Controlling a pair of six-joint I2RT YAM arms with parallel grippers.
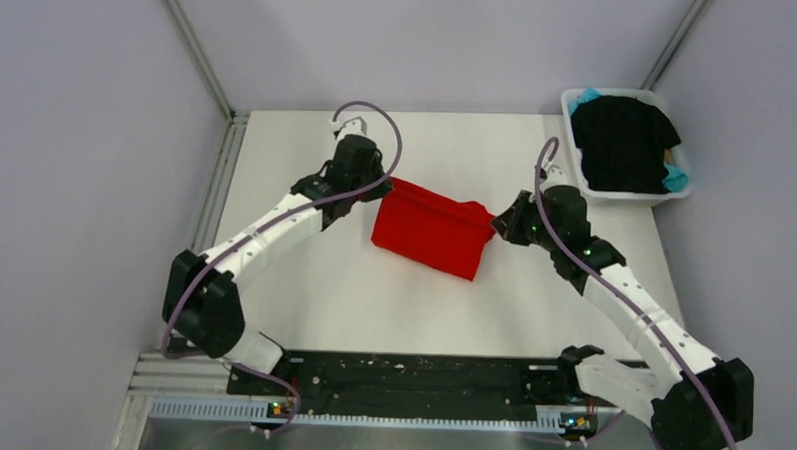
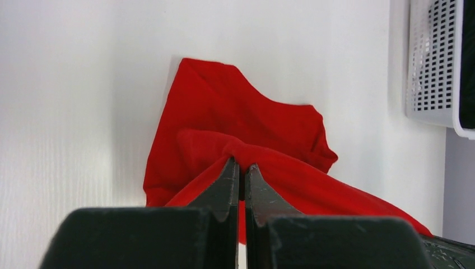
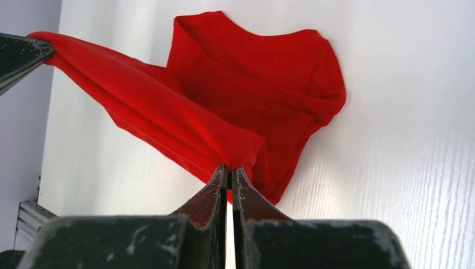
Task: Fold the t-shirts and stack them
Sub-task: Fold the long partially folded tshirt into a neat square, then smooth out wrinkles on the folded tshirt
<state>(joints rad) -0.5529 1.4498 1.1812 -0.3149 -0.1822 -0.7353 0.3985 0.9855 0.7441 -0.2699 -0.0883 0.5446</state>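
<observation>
My left gripper (image 1: 384, 182) and right gripper (image 1: 496, 221), jaws clamped tight, each pinch a corner of the red t-shirt (image 1: 432, 233), its edge raised between them mid-table (image 1: 302, 302); the black t-shirt (image 1: 622, 143) fills the tub (image 1: 628, 196).

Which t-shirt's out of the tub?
Bright red cloth t-shirt, held by left gripper and right gripper; black t-shirt and teal t-shirt lie in the white plastic tub.

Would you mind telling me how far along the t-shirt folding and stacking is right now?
Nothing is stacked yet. In hand: the red t-shirt, partly doubled over on the table, is pinched at opposite ends by the left gripper and right gripper. Left: finishing that fold, then the black t-shirt and teal t-shirt lying in the white tub.
</observation>
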